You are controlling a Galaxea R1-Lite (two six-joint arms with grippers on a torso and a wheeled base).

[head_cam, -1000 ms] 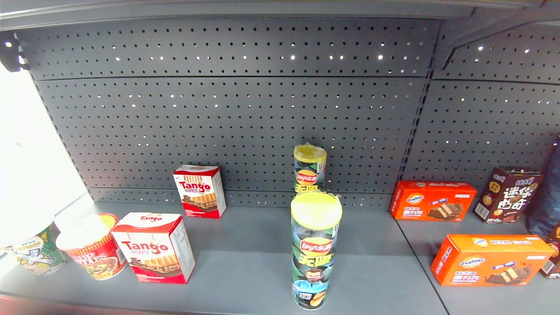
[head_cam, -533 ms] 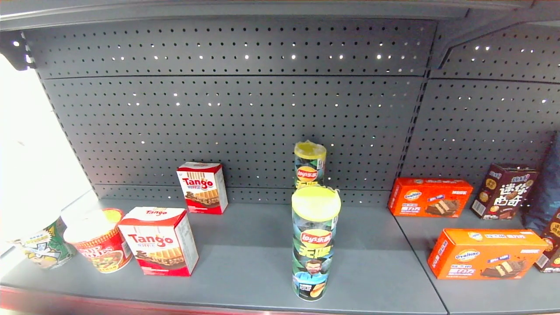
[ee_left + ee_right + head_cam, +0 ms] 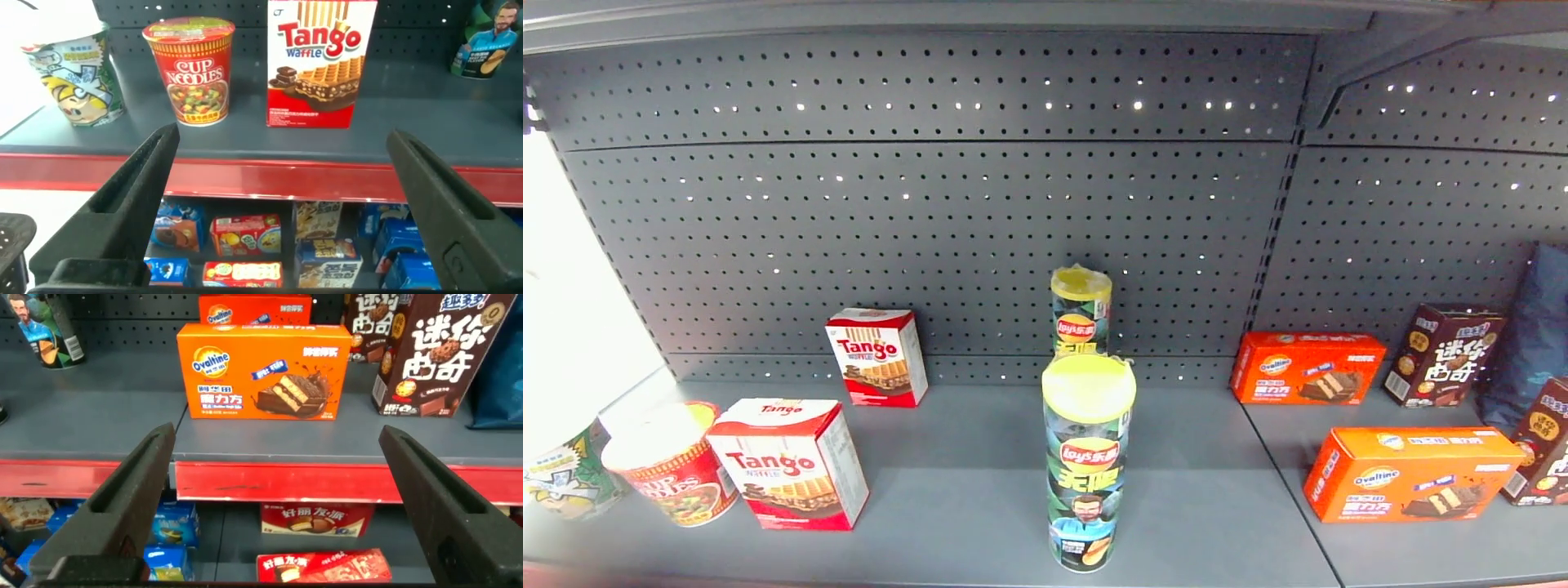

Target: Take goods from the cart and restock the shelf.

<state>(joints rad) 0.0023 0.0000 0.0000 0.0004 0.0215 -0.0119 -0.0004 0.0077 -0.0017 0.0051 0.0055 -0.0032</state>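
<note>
Dead centre, the front can stands upright, with the rear can lined up straight behind it against the pegboard. To the left are the front wafer box and the rear wafer box, then a red noodle cup just beside a green cup. Over on the right are the front orange box, the rear orange box, a brown box and a blue bag.

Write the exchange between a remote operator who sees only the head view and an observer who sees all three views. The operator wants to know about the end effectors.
Operator: Is the left end effector open, and where is it?
Observer: The left end effector is open, level with the red shelf edge, facing the wafer box.
Operator: And the right one?
Observer: The right end effector is open too, facing the front orange box.
</note>
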